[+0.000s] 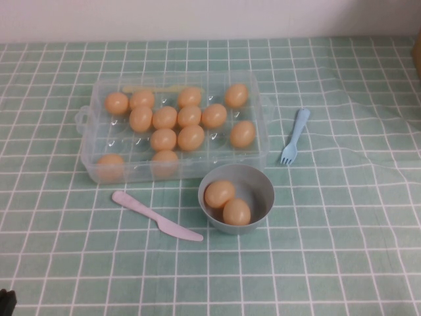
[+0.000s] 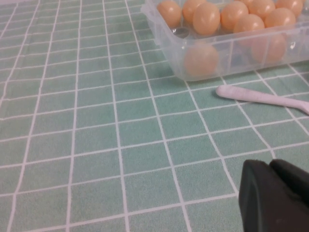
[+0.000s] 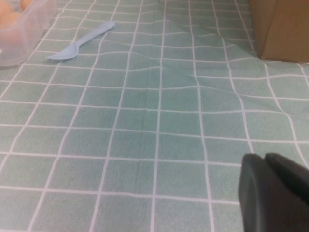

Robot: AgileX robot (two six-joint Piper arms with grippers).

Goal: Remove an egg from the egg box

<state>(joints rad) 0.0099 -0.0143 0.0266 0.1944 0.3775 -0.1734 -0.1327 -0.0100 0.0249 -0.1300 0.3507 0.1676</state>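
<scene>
The clear plastic egg box (image 1: 191,168) stands at the table's middle left and holds several orange-tan eggs; one egg (image 1: 191,137) lies near its centre. The box and its eggs also show in the left wrist view (image 2: 231,53), and a corner shows in the right wrist view (image 3: 24,34). My left gripper (image 2: 270,166) is shut and empty, low over the cloth near the table's front left, far from the box; only its tip shows in the high view (image 1: 5,301). My right gripper (image 3: 264,158) is shut and empty over the cloth to the right, outside the high view.
A round grey bowl (image 1: 263,191) in front of the box holds two eggs. A pink plastic knife (image 1: 156,216) lies left of the bowl. A blue fork (image 1: 295,137) lies right of the box. A brown cardboard box (image 3: 282,26) stands at the far right.
</scene>
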